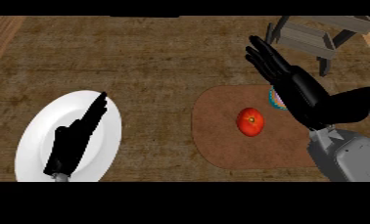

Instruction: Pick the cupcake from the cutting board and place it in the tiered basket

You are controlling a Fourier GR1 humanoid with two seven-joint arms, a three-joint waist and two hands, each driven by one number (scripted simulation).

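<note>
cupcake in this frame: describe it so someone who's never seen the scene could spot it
Start at the brown rounded cutting board right of centre. At its back edge, beside the red tomato, a teal and pink sliver peeks out: the cupcake, mostly hidden by the right hand. It is the only multicoloured item.

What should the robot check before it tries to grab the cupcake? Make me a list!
1. Cupcake on the cutting board: ok, but only its striped edge shows beside the right hand.
2. Right hand open and ready: ok, fingers straight, holding nothing.
3. Right hand around the cupcake: not ok, it is over it, not curled round it.
4. Tomato out of the way: cannot tell, it lies close to the cupcake on the same board.
5. Tiered basket in view: ok, beyond the board at the upper right.
6. Left hand out of the way: ok, resting over the white plate.
</note>
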